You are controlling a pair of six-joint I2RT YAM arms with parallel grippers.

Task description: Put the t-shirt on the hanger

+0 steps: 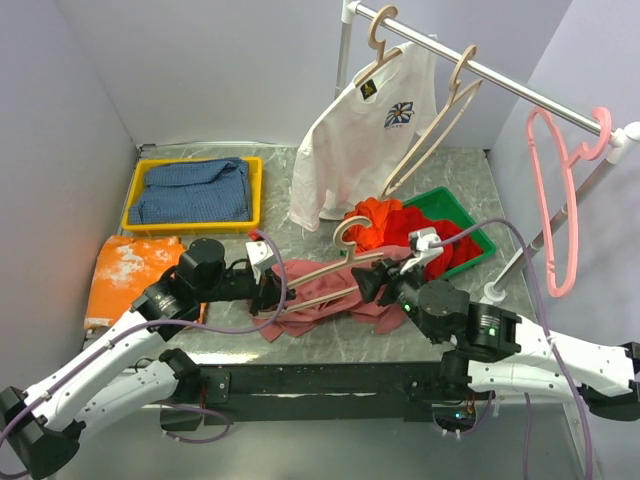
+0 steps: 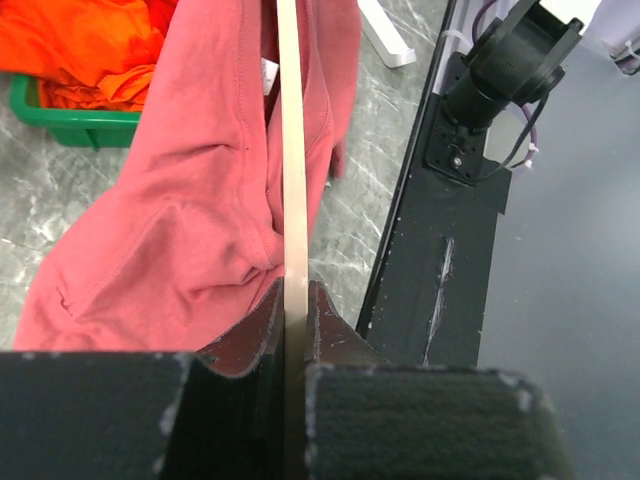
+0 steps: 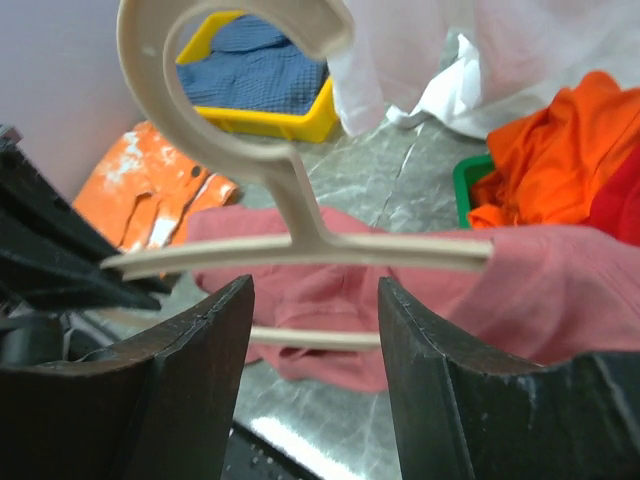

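handover step, i'd say: the left gripper (image 1: 268,288) is clamped on one end of a light beige wooden hanger (image 1: 335,262) with a rounded hook, and seems to hold it well above the grey marbled tabletop (image 1: 340,348). in the left wrist view the thin bar runs straight out from between its closed fingers. the dusty-rose short-sleeved t-shirt (image 1: 320,305) lies bunched under the hanger at the middle of the near tabletop, just in front of a green bin (image 1: 445,197) heaped with bright red-orange clothes. from the right wrist view the shoulder nearer the left gripper is bare. whether the hanger's far shoulder sits in the neck opening, merely under a fold or clear of the pink fabric i cannot tell. the right gripper (image 1: 372,280) stands wide and holds nothing, its fingers framing the hanger's neck and hook from close by.

so the shirt is not on the hanger's left-gripper-side shoulder yet, at least. the next move, to my eye, calls for the right gripper to grip the hanger and the left gripper to let go of it.
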